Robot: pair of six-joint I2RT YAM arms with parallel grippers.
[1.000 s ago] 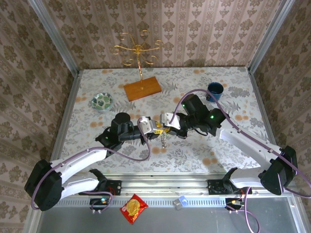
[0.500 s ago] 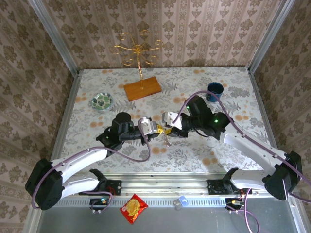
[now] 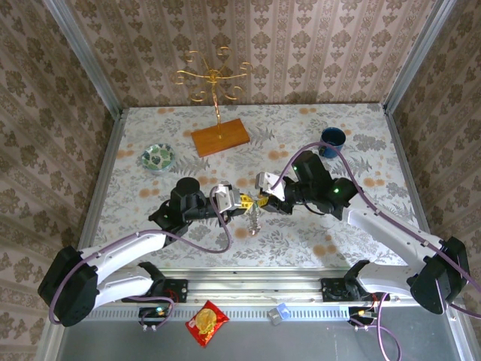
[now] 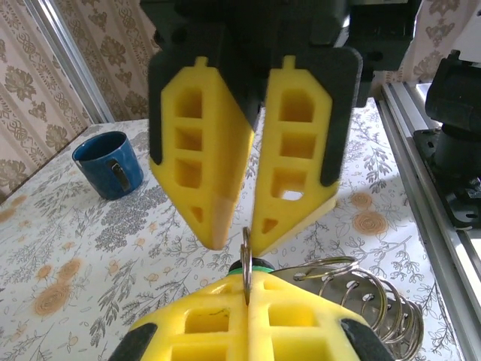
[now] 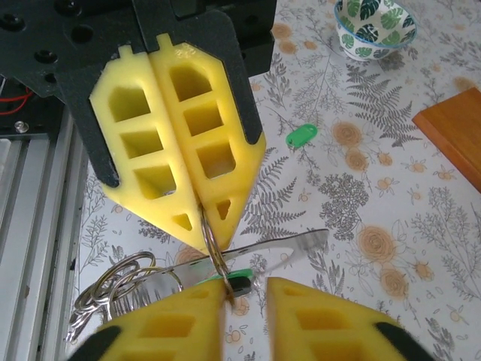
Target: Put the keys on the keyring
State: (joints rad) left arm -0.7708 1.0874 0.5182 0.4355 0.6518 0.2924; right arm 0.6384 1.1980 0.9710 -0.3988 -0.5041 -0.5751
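Now the left jaws are clamped on the keyring (image 4: 246, 259); the right jaws stand apart, a green key (image 5: 259, 252) across their gap, perhaps loose. Threading is in hand: next, its hole must meet the ring's end.
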